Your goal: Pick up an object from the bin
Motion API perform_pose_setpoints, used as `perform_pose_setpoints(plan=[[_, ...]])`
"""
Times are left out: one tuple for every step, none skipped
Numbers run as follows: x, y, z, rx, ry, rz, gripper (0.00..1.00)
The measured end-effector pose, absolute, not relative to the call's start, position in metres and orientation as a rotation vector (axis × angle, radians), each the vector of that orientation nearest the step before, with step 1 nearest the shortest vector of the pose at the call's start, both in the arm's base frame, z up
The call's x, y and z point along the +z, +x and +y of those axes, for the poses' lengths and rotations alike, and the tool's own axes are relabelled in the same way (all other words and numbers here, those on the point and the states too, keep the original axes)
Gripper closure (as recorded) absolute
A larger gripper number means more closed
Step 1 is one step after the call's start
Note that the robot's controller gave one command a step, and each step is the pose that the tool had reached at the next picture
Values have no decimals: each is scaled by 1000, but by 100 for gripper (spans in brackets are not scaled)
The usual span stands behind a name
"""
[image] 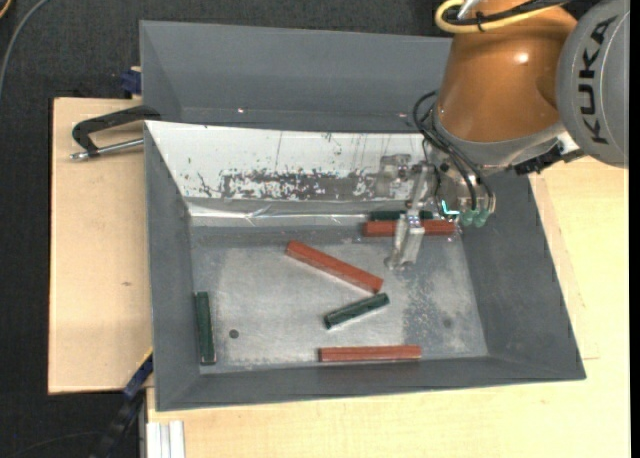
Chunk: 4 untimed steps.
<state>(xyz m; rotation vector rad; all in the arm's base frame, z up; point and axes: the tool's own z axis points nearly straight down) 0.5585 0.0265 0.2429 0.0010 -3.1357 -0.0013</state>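
Note:
My gripper (403, 258) hangs low in the back right part of the bin, under the arm's orange cover. Just behind it a red stick (436, 229) lies crosswise against the back wall, with a dark green stick (384, 215) close beside its left end. The gripper stands in front of the red stick's middle and hides part of it. Left of and below the gripper, a longer red stick (334, 266) lies slanted on the bin floor. A short dark green stick (356, 311) lies slanted a little nearer the front.
Another red stick (370, 353) lies along the front wall. A dark green stick (205, 328) lies along the left wall near the front corner. A small dark speck (233, 335) sits on the floor beside it. The arm enters from the upper right.

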Motion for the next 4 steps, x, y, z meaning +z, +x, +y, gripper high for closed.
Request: perform_pose_setpoints(plan=[[143,562,104,-4,-246,-3125,0],[66,597,29,5,-202,-3131,0],[71,598,34,-2,-194,-3136,100],[216,590,29,-4,-211,-3148,100]])
